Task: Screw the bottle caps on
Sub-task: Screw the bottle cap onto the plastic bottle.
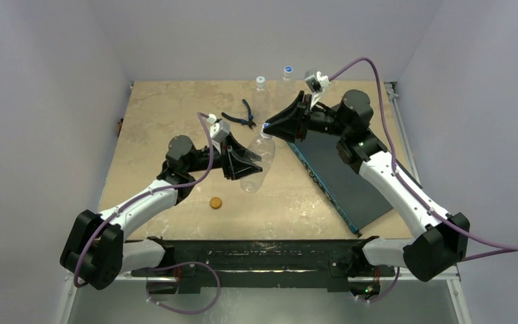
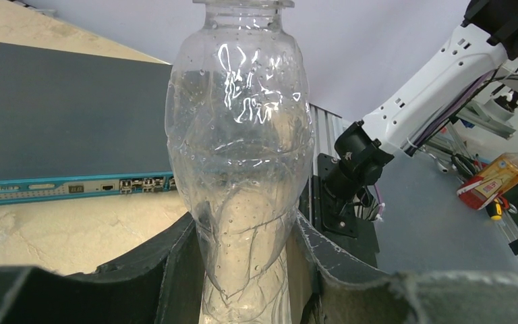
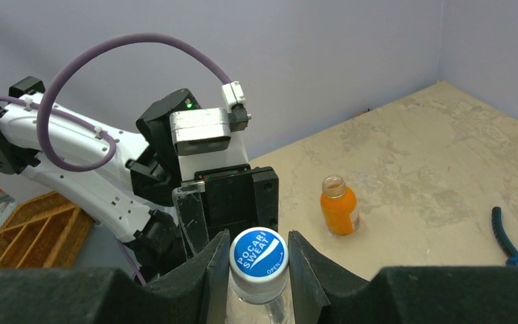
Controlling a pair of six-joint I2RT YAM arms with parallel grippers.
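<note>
A: Top external view, starting at the left: what is lying on the bench [image 1: 162, 115]?

B: A flat orange-brown cap [image 1: 215, 202] is lying alone in the lower middle, well apart from everything else. Just right of it, the left claw [image 1: 245, 165] is clenching the lower body of a clear bottle [image 1: 257, 160], which is tilting toward the upper right.

A: Is the left wrist view agreeing?

B: Yes, the fingers [image 2: 162, 277] are pressing on the bottle's narrow waist from both sides.

A: And at the neck?

B: The right claw [image 1: 268, 128] is grasping the blue cap [image 3: 259, 255] sitting on that neck. In the right wrist view, its fingers [image 3: 212, 270] are pressing against both sides of the cap at bottom centre.

A: Further right?

B: In that view a small orange bottle [image 3: 339, 208] is standing uncapped on the bench. From above, blue-handled pliers [image 1: 244, 116] are lying at upper centre, another clear bottle [image 1: 260, 88] and a third bottle [image 1: 287, 73] are standing capped along the far edge, and a dark flat box [image 1: 344, 179] is lying under the right arm.
</note>
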